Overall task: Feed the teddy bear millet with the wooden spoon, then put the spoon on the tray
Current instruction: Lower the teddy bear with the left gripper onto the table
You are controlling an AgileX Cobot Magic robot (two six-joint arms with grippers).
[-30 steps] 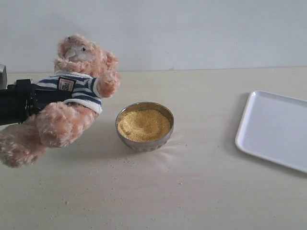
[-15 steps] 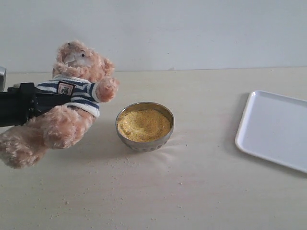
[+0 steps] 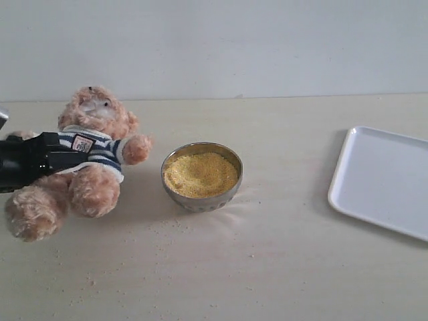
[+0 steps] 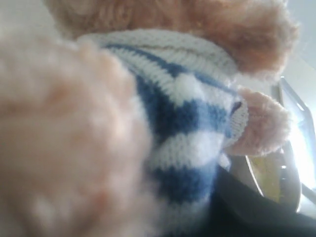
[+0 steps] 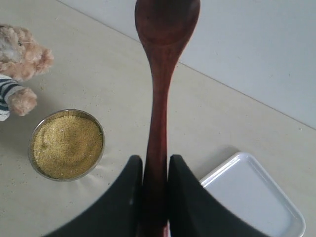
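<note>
So the bear [image 3: 99, 124] is held up off the table by the millet [image 3: 200, 174], left gripper [image 3: 53, 159] clasps it; right gripper [image 5: 155, 195] pinches the spoon [image 5: 160, 74].

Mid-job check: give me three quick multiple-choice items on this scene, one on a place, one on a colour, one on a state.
1. In the exterior view, the tray lies on which side of the metal bowl?
A) left B) behind it C) right
2. The shirt on the teddy bear is striped:
A) navy and white B) red and white C) green and yellow
3. The right gripper is:
A) open, empty B) shut on the wooden spoon C) shut on the bowl rim

1 C: tray at the right edge, bowl mid-table.
2 A: dark blue and white bands.
3 B: its jaws pinch the spoon's handle.
</note>
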